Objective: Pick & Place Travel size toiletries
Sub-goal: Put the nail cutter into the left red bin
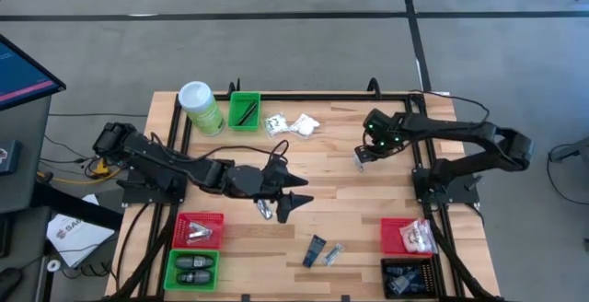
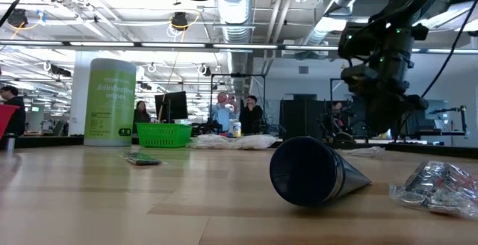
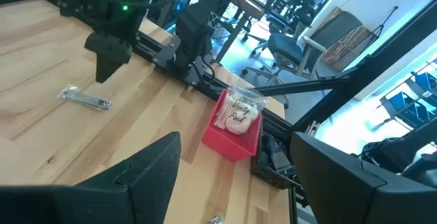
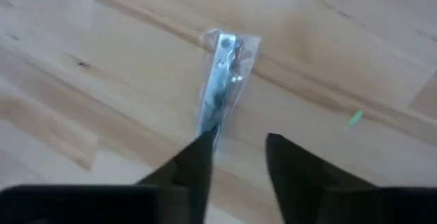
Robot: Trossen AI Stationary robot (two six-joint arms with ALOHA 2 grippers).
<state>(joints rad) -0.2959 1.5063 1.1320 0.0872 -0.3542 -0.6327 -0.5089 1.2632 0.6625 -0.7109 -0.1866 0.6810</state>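
The right gripper (image 4: 235,156) hovers spread over a slim silvery packet (image 4: 220,80). It looks light, crinkly and slippery; pinch its midsection. The left gripper (image 1: 281,201) waits spread mid-table.

One camera looks straight down on the tabletop (image 1: 350,201); another sits at its surface, facing the room. The right wrist camera looks closely down at that same wood; the left looks across it toward the room.

Two dark arms (green lights); black wedge fingers (image 4: 198,166)

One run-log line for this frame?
right gripper: open above silvery packet | left gripper: open, mid-table | packet: flat on table
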